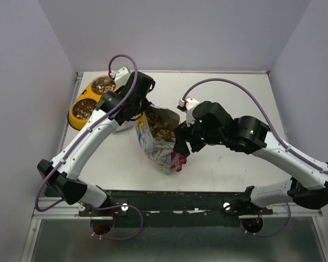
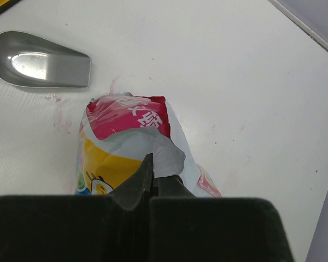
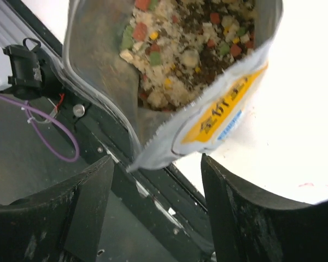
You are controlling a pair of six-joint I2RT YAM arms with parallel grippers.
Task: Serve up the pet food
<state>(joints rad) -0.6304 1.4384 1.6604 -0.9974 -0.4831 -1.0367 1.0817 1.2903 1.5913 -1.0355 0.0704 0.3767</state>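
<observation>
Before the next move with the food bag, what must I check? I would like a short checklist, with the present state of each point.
1. Left pincer shut on the edge of the bag: ok.
2. Right pincer gripping the bag: not ok. It is open, and the bag's corner only lies between its fingers.
3. Bag mouth open, kibble visible inside: ok.
4. Scoop free and empty on the table, apart from the bag: ok.
5. Bowl has kibble in both cups: ok.
6. Room left in the cups for more: cannot tell.
</observation>
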